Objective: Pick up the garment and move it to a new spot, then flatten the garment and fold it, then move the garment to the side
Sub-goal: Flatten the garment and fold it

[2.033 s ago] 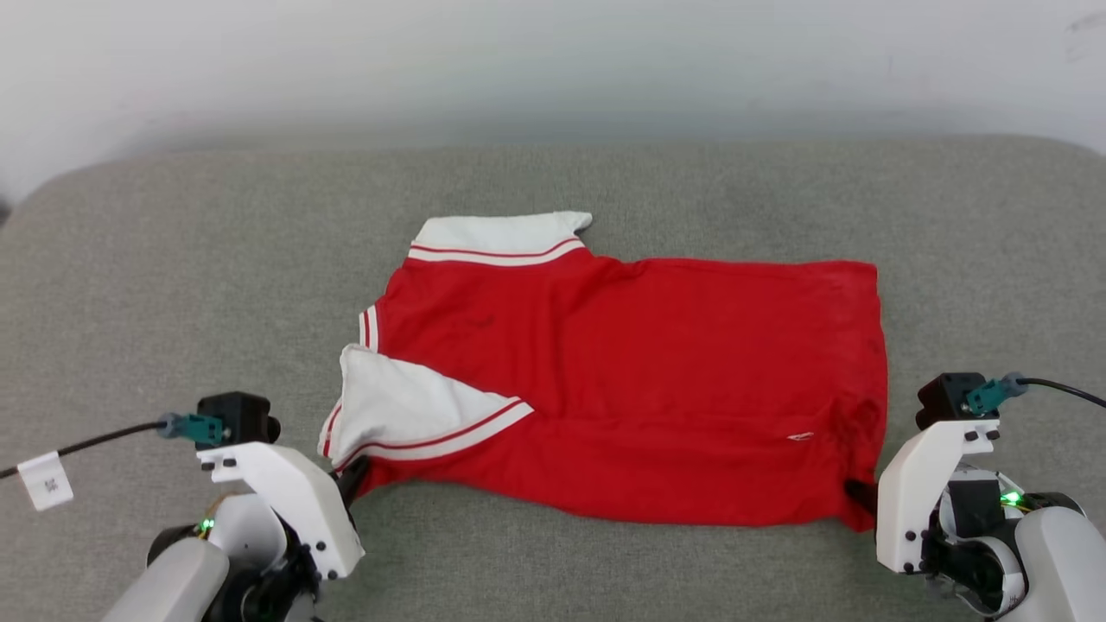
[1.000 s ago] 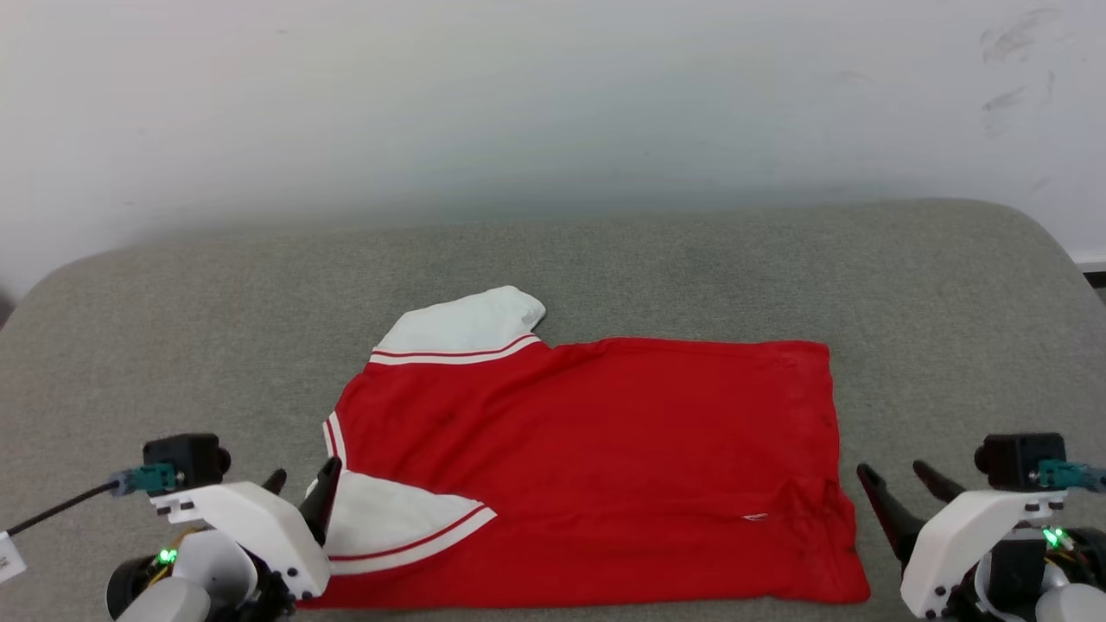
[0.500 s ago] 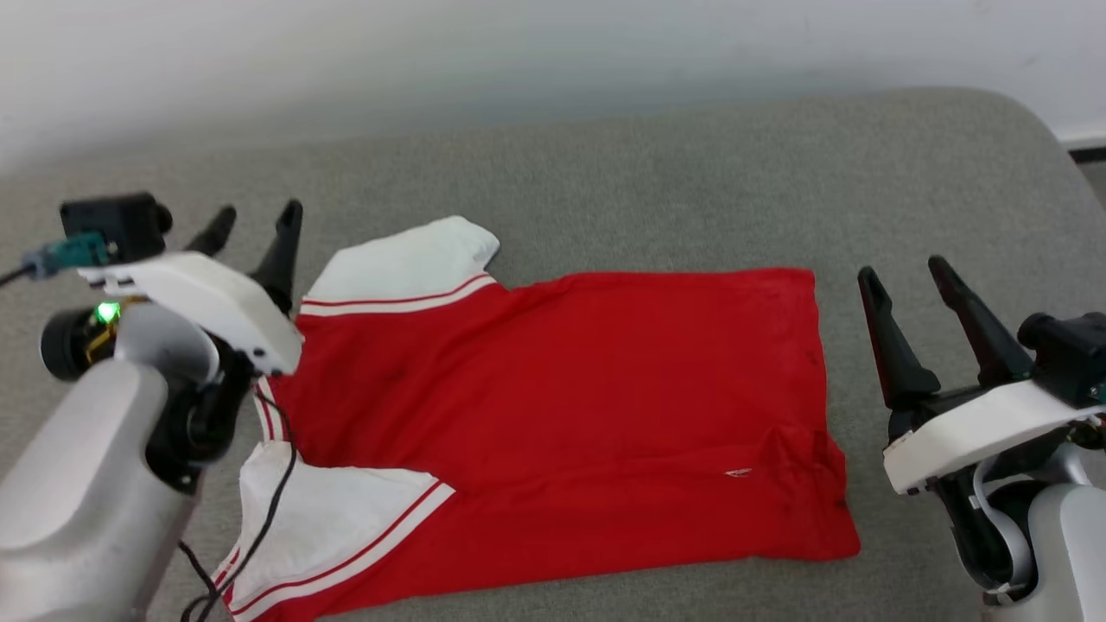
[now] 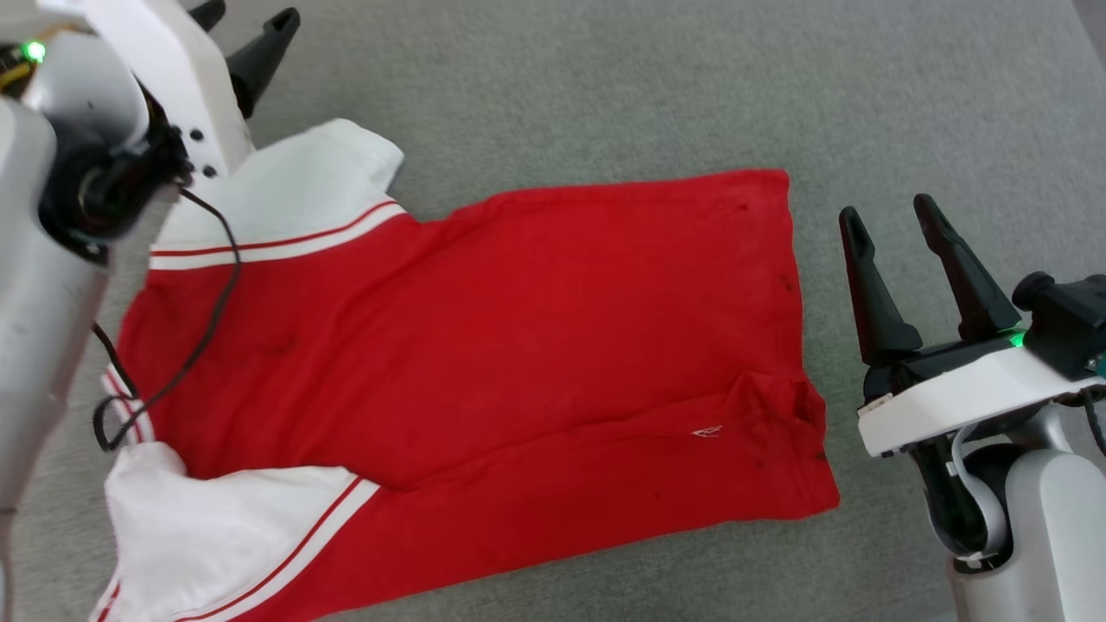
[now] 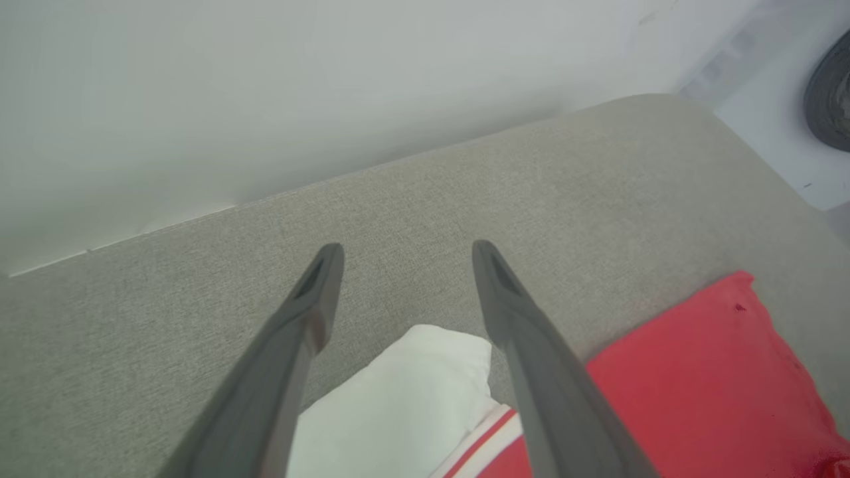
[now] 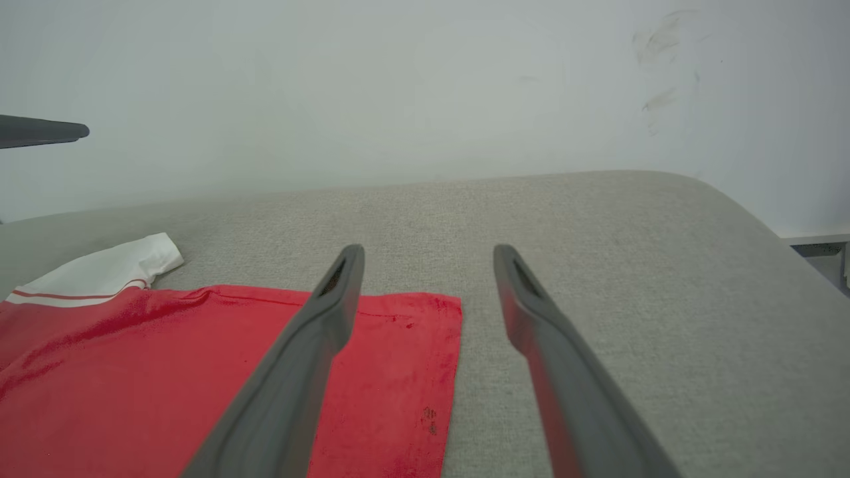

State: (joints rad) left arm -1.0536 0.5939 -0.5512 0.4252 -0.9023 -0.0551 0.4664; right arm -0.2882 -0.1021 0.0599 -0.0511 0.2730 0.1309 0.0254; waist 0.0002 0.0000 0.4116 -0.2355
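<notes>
The garment point(image 4: 484, 345), a red jersey with white sleeves and red-striped trim, lies spread flat on the grey cushion point(image 4: 605, 86). No numerals show on the side facing up. My left gripper point(image 4: 246, 22) hovers open at the head view's top left, above the far white sleeve point(image 5: 405, 398), with nothing between its fingers. My right gripper point(image 4: 886, 220) stands open just right of the garment's hem edge point(image 6: 451, 345), holding nothing. The near sleeve point(image 4: 216, 536) is folded onto the red body at the lower left.
A pale wall point(image 6: 398, 86) rises behind the cushion's far edge. The cushion's rounded right end point(image 6: 730, 199) drops to a light floor. A black cable point(image 4: 164, 371) from my left arm hangs over the garment's collar side.
The head camera has tilted down and closer, so the wall has left its view. My left arm has risen and reached toward the far sleeve. Both grippers stay open.
</notes>
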